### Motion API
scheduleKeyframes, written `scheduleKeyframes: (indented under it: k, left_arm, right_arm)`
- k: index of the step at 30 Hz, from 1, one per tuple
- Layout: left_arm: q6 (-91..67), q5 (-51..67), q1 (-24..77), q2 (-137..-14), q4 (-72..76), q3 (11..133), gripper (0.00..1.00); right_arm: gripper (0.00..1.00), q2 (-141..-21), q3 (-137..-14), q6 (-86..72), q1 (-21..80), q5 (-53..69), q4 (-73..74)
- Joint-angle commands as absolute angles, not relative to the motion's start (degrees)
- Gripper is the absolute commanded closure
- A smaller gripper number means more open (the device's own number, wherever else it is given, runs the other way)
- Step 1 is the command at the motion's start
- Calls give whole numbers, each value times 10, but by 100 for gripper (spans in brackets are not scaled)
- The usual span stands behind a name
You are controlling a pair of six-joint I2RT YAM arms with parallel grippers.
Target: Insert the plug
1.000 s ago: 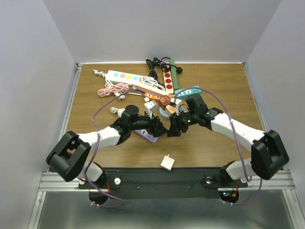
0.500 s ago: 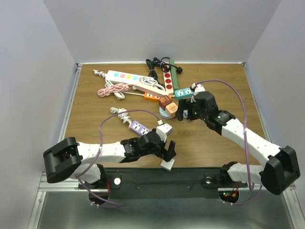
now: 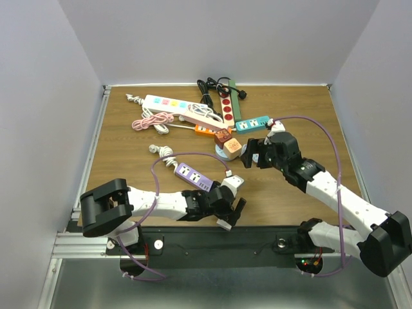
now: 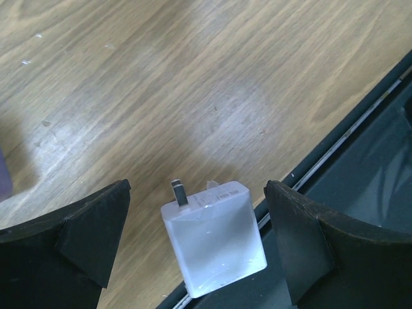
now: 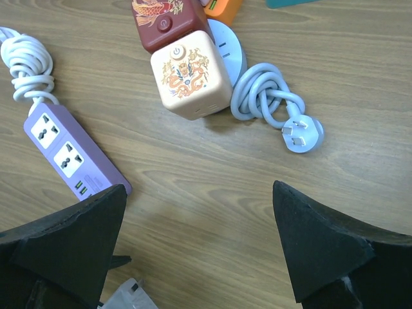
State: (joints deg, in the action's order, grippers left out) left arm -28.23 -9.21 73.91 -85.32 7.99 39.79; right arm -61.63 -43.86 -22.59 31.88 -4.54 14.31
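Counting now: five long plastic power strips I can tell apart, namely a purple strip (image 3: 193, 175), a teal strip (image 3: 252, 123), an orange strip (image 3: 205, 130), a green-edged strip with red sockets (image 3: 226, 108) and a white strip with pastel sockets (image 3: 166, 103), though the heap at the back is too tangled to be sure of the total. Two cube-shaped sockets, a dark red cube (image 5: 168, 22) and a cream cube (image 5: 190, 74); one white block-shaped plug (image 4: 215, 241); one pale blue three-pin plug (image 5: 301, 136) on a coiled cord. And loose bundles: one pink coiled cable (image 3: 153, 121), one black cable (image 3: 209, 87).
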Motion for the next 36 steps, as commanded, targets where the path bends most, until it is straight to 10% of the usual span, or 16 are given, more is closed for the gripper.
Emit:
scheduleKeyframes:
  k: [1,9,12,14,17,33,36]
  left_arm:
    - [-290,-84,743,-846,67,411,1]
    - [-301,-46,744,-863,31,415,6]
    - [-297,-36,743,-874,32,422,30]
    - [-298,-37,735,-900,23,434,73]
    - [-293,-40,724,-925,11,450,100]
    - [-214,15,497,-1099,18,646,100]
    - [-199,37,487,-1094,16,644,49]
  right_arm:
    - [0,-609,-438,-238,317,-48,112]
    - [0,-614,-443,-235,316,-47,112]
    - [0,-624,-450,-234,316,-54,112]
    - [0,-629,-459,-235,316,-63,112]
    - [0,-642,-470,-229,316,-69,113]
    - [0,-722,-529,-168,312,-153,113]
    - [0,-717,-518,-137,304,-108,112]
